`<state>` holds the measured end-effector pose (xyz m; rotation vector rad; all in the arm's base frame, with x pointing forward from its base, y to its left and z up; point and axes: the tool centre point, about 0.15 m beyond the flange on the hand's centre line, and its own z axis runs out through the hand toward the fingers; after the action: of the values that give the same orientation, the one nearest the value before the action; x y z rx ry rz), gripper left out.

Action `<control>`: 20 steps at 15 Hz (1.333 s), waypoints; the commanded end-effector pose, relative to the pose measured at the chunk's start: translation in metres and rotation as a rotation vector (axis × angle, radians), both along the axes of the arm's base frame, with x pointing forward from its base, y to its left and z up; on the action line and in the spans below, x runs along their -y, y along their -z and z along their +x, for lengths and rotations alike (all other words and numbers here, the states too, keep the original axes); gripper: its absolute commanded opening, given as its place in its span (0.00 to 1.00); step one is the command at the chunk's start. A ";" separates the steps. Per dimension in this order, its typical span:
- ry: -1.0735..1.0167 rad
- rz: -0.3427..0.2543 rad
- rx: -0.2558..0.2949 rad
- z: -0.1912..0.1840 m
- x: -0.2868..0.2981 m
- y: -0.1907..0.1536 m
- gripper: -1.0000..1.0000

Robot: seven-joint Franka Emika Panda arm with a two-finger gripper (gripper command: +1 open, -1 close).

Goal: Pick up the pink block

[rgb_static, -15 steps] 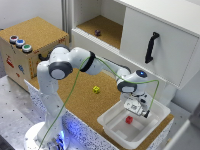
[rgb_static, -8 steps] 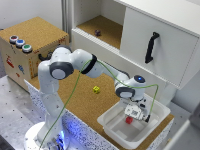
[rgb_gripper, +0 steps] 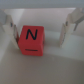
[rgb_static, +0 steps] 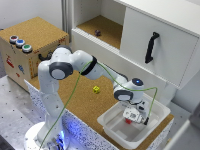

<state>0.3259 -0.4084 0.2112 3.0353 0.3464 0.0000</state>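
The pink block [rgb_gripper: 33, 39] lies between the open gripper's [rgb_gripper: 41, 31] fingers.

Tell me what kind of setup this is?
Likely a robot lab test bench: a cork-topped table with a white cabinet, a box with coloured buttons, and a white bin where the hand straddles the pink block.

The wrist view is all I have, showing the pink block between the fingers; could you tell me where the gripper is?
Observer: The gripper is down inside a white tray at the cork table's edge.
Operator: Is the yellow cube nearby?
Observer: It sits on the cork, outside the tray, toward the exterior view's left.
Operator: Anything else around?
Observer: A small dark block lies on the open cabinet shelf behind the arm.
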 end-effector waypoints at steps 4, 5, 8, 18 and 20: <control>0.067 -0.051 0.092 0.000 -0.015 -0.007 0.00; 0.106 -0.062 0.099 0.003 -0.012 -0.015 0.00; 0.201 -0.070 0.144 0.010 -0.014 -0.050 0.00; 0.207 0.163 0.296 0.037 -0.134 -0.158 0.00; 0.196 0.153 0.304 0.031 -0.153 -0.162 0.00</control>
<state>0.3701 -0.3119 0.3503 3.1410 0.0176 0.4177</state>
